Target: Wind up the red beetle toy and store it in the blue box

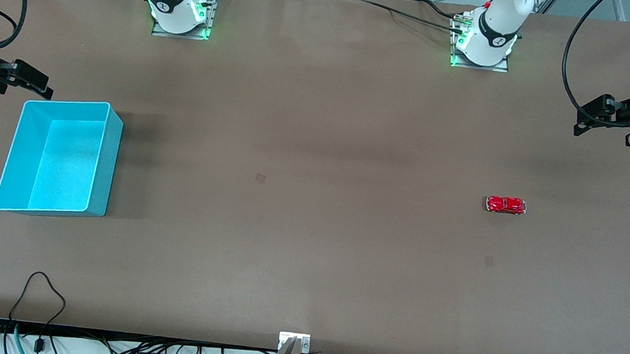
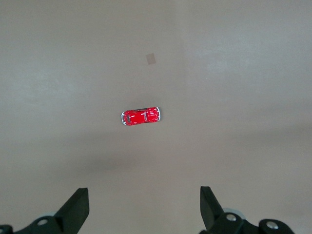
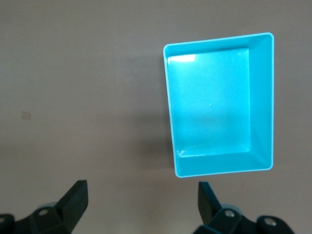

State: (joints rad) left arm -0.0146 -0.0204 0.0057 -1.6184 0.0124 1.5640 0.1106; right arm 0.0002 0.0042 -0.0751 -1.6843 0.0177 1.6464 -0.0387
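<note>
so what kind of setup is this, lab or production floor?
Looks like a robotics lab bench. Two arm bases bolted along one edge of a bare brown table, loose cables along the edge nearest the camera, and only a toy car and a blue box as props.

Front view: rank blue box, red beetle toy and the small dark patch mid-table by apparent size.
1. blue box, by far the largest.
2. red beetle toy, tiny next to it.
3. dark patch, smallest, and well under the toy.
</note>
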